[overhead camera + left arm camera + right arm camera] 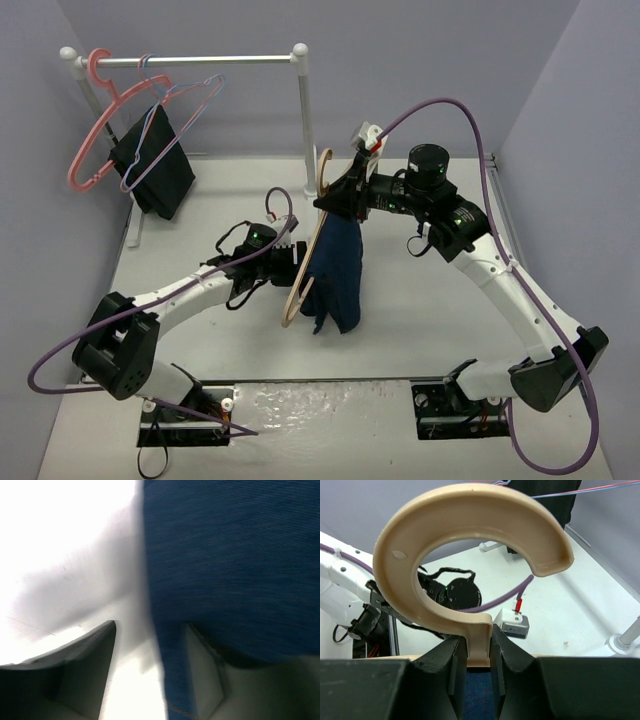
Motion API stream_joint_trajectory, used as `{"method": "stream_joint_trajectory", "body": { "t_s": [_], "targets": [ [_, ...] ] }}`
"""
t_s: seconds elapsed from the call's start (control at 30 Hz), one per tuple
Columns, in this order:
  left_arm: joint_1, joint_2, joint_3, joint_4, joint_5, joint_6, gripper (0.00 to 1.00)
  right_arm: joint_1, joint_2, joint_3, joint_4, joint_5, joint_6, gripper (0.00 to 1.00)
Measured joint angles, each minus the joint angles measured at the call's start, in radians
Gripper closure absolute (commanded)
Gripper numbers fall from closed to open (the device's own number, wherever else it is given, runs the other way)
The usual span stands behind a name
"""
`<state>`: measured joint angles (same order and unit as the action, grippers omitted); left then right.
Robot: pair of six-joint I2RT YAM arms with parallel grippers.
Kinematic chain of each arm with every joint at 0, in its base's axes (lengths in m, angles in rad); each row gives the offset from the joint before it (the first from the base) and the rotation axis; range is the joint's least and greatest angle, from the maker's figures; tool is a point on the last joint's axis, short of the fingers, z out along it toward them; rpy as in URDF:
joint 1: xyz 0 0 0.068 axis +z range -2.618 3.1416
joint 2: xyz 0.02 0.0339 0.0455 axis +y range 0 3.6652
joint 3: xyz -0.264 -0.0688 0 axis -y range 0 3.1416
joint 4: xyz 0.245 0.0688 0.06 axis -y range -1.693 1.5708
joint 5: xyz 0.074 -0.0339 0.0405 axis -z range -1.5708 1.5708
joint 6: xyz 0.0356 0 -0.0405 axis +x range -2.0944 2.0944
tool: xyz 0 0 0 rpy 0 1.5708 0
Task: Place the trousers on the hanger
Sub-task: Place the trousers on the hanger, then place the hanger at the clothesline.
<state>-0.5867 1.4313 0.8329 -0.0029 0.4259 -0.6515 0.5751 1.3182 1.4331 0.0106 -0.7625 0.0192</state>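
Right gripper (479, 652) is pinched on the stem of the hanger (470, 510) just under its tan hook, and it's holding it up above the table (430, 330). Trousers (335, 265) hang from it, draped down alongside the wooden frame. Left gripper (151, 627) has its jaws spread, with denim lying against one finger and nothing clamped. I'd back that arm out sideways, slowly, so no finger snags the cloth and drags it off.

The trousers (338, 262) hang on the hanger (296, 293), right pincer (336, 200) behind, left pincer (292, 262) to their left.
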Motion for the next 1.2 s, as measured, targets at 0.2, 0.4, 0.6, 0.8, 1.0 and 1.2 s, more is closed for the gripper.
{"method": "stream_joint_trajectory", "body": {
  "t_s": [0.2,0.4,0.6,0.8,1.0,1.2],
  "targets": [
    [-0.015,0.001,-0.04,0.037,-0.013,-0.023,0.22,0.0,0.0,0.034,-0.017,0.019,-0.001,1.0],
    [-0.006,-0.025,-0.048,-0.029,-0.047,-0.027,0.21,-0.001,0.001,0.061,-0.052,0.044,-0.02,1.0],
    [0.075,-0.167,0.086,-0.323,-0.17,0.05,0.18,-0.006,0.002,0.069,-0.1,0.076,-0.051,1.0],
    [0.149,-0.288,0.378,-0.57,-0.321,0.18,0.16,-0.008,0.009,0.082,-0.147,0.112,-0.075,1.0],
    [0.143,-0.35,0.589,-0.705,-0.35,0.283,0.15,-0.012,0.018,0.089,-0.192,0.162,-0.081,1.0],
    [-0.02,-0.319,0.724,-0.747,-0.369,0.352,0.15,-0.012,0.075,0.142,-0.249,0.253,-0.082,1.0]
  ]
}}
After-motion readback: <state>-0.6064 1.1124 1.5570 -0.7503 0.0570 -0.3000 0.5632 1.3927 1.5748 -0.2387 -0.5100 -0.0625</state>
